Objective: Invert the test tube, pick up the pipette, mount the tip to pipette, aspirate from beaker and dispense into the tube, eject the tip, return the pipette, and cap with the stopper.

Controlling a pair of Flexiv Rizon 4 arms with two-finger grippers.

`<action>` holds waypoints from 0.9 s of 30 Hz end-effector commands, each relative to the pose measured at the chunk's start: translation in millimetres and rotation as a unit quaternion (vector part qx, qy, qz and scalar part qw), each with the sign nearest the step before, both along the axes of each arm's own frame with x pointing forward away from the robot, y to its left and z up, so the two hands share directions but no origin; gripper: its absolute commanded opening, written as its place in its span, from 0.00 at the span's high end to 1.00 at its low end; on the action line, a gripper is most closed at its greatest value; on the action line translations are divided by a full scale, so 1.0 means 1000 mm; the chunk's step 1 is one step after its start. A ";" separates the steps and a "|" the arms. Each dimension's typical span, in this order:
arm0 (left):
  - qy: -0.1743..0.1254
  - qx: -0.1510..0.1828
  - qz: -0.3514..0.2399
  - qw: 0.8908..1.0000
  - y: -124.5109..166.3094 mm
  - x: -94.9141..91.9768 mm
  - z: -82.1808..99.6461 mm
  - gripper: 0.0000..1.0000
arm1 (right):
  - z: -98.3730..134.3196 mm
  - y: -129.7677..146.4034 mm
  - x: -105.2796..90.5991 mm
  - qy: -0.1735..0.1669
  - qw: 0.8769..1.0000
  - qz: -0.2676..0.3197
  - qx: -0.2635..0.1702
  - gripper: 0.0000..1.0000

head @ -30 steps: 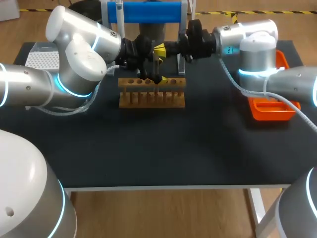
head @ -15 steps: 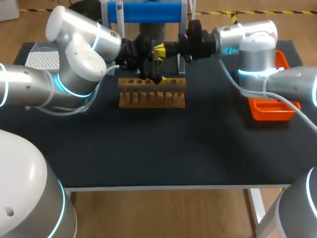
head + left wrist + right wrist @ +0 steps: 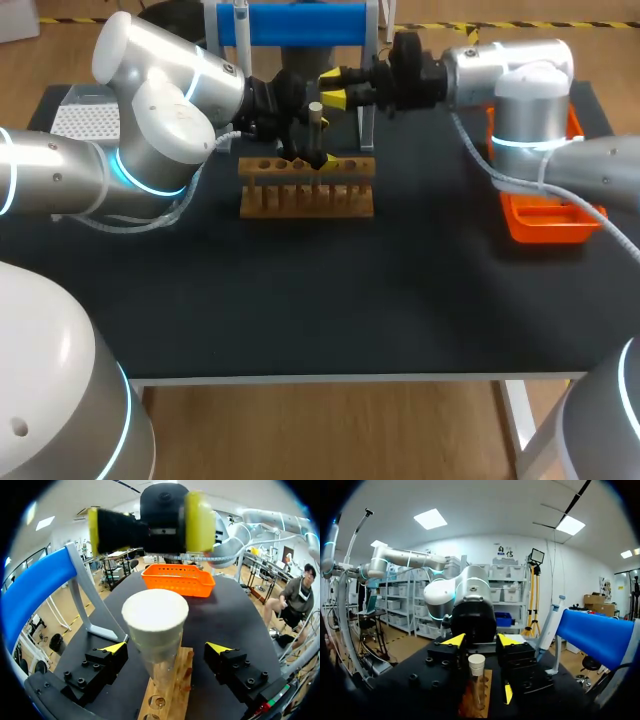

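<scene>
Tube: the clear glass test tube (image 3: 315,138) stands upright in a hole near the middle of the rack

Stopper: a white tapered stopper (image 3: 155,616) sits in the tube's mouth (so the tube is capped)

Rack: the light wooden rack with a row of round holes (image 3: 306,192) stands on the black table (image 3: 330,300), near its far edge and about midway along it

Left gripper: the left gripper (image 3: 166,650) is low around the tube, just above the rack. One yellow-tipped finger stands on either side of the glass with a gap on each side, so the fingers are spread and grip nothing

Right gripper: the right gripper (image 3: 335,87) hangs just above the stopper, not touching it. Its two fingers stand apart with nothing between them

Pipette: the slim white pipette (image 3: 549,625) hangs upright on the blue-barred stand (image 3: 290,22) at the table's far edge, behind the rack

Tip box: the white tip box (image 3: 85,122) lies at the table's far left corner, partly hidden by the left arm

Tray: the orange plastic tray (image 3: 545,222) lies along the table's right edge, with the right arm passing over it
</scene>
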State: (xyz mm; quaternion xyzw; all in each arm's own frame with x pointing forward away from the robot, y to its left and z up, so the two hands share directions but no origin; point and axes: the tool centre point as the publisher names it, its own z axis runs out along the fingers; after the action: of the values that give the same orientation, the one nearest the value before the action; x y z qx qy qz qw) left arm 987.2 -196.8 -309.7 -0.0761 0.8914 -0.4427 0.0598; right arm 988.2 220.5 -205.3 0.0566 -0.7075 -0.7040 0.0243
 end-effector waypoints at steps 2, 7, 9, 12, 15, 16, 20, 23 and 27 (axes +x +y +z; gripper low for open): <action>0.001 0.001 -0.001 1.000 0.000 0.001 0.000 0.00 | 0.013 -0.016 -0.010 -0.017 0.999 -0.019 -0.031 0.00; 0.001 0.001 -0.001 1.000 0.000 0.001 0.000 0.00 | 0.009 -0.034 -0.012 -0.032 0.996 -0.035 -0.070 0.00; 0.001 0.001 -0.001 1.000 0.000 0.001 0.000 0.00 | 0.005 -0.044 -0.012 -0.035 0.995 -0.043 -0.085 0.00; 0.001 0.001 -0.001 1.000 0.000 0.001 0.000 0.00 | -0.006 -0.060 -0.013 -0.043 0.991 -0.060 -0.112 0.00; 0.001 0.001 -0.001 1.000 0.000 0.001 0.000 0.00 | -0.021 -0.075 -0.017 -0.038 0.988 -0.074 -0.131 0.00; 0.001 0.001 -0.001 1.000 0.000 0.001 0.000 0.00 | -0.027 -0.078 -0.019 -0.034 0.987 -0.075 -0.140 0.00; 0.001 0.001 -0.001 1.000 0.000 0.001 0.000 0.00 | -0.047 -0.089 -0.030 -0.037 0.979 -0.088 -0.178 0.00; 0.001 0.001 -0.001 1.000 0.000 0.001 0.000 0.00 | -0.047 -0.089 -0.030 -0.037 0.979 -0.088 -0.178 0.00; 0.001 0.001 -0.001 1.000 0.000 0.001 0.000 0.00 | -0.047 -0.089 -0.030 -0.037 0.979 -0.088 -0.178 0.00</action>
State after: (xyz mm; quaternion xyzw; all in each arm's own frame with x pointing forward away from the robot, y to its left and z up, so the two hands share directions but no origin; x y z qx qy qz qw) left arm 987.2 -196.8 -309.7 -0.0762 0.8914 -0.4427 0.0598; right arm 962.4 131.9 -253.3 0.0191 -0.8238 -0.5645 -0.0489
